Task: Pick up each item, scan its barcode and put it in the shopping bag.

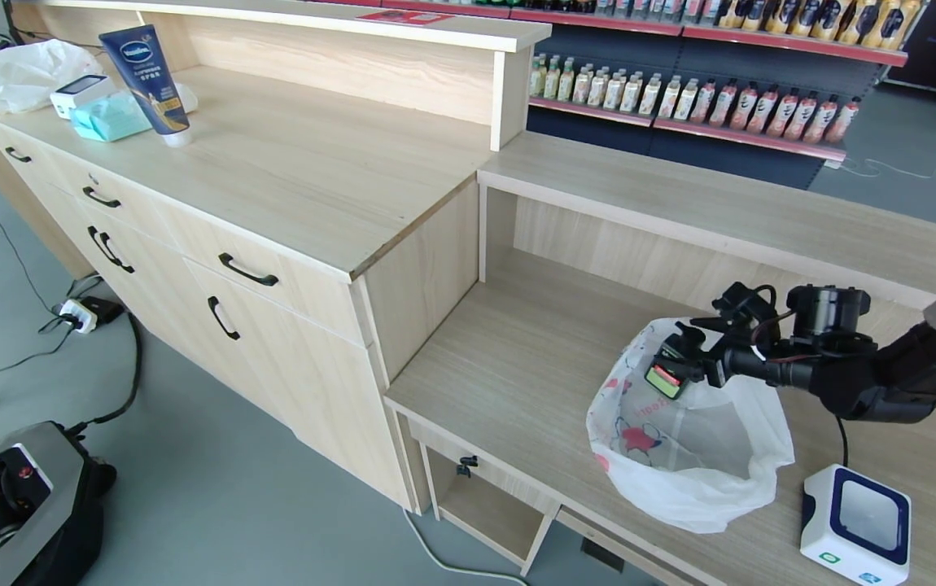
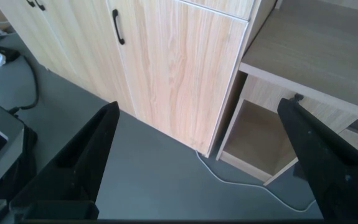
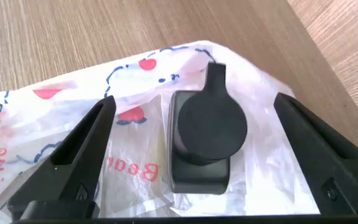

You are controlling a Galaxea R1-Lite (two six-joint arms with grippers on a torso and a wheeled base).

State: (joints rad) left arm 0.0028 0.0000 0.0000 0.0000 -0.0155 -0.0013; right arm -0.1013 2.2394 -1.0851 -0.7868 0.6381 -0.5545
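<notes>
shopping bag [image 1: 684, 464] sits near the front edge of the lower worktop [image 1: 517, 358], mouth up. right end effector [image 3: 191, 102] hangs over it, fingers spread, and the dark item [image 3: 203, 137] looks let go inside. best to lift straight up, clear of the plastic rim, so nothing snags. left end effector [image 2: 197, 112] is spread wide too, holding nothing.

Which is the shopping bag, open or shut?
Open: the shopping bag gapes upward, its inside visible under the right hand.
</notes>
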